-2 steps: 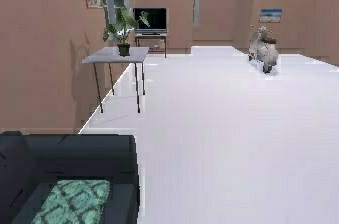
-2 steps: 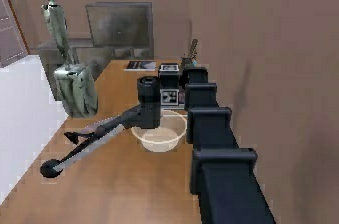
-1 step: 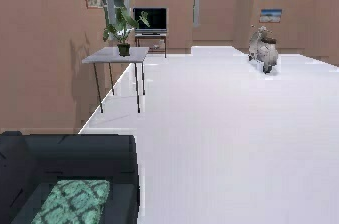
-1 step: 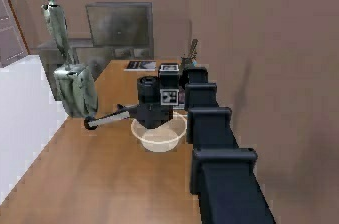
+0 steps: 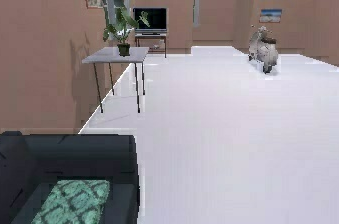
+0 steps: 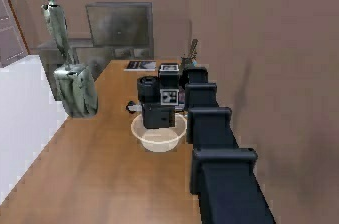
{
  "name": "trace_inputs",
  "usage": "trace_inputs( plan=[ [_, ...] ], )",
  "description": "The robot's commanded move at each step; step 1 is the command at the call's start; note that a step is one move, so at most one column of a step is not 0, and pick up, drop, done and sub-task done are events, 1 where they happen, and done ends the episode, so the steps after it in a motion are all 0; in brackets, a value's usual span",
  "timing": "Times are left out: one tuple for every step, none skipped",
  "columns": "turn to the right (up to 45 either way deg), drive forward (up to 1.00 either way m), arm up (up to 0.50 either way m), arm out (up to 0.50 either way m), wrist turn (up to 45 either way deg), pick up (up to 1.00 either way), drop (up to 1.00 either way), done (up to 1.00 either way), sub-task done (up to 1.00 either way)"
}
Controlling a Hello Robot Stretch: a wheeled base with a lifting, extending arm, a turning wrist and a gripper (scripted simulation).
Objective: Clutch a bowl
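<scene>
A pale cream bowl (image 6: 159,136) rests on the wooden tabletop (image 6: 97,170) in the arm side view. The dark arm (image 6: 212,140) rises from the bottom edge, and its end lies right at the bowl. The gripper (image 6: 149,112), a dark body beside two white marked squares, sits at the bowl's far rim. I cannot tell whether it touches the bowl, nor whether it holds anything.
A grey-green streaked vase (image 6: 75,86) stands on the table left of the bowl, with a tall cactus-like plant (image 6: 56,28) and a dark framed panel (image 6: 117,24) behind. The forward view has a dark sofa (image 5: 57,175) with a teal cushion (image 5: 74,202), a side table (image 5: 117,56) with a potted plant (image 5: 123,28), a scooter (image 5: 264,50) and open white floor (image 5: 247,140).
</scene>
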Motion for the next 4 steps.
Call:
trace_inputs(
  plan=[
    [0.0, 0.0, -0.12, 0.0, 0.0, 0.0, 0.0, 0.0, 0.0],
    [0.0, 0.0, 0.0, 0.0, 0.0, 1.0, 0.0, 0.0, 0.0],
    [0.0, 0.0, 0.1, 0.0, 0.0, 0.0, 0.0, 0.0, 0.0],
    [0.0, 0.0, 0.0, 0.0, 0.0, 0.0, 0.0, 1.0, 0.0]
  ],
)
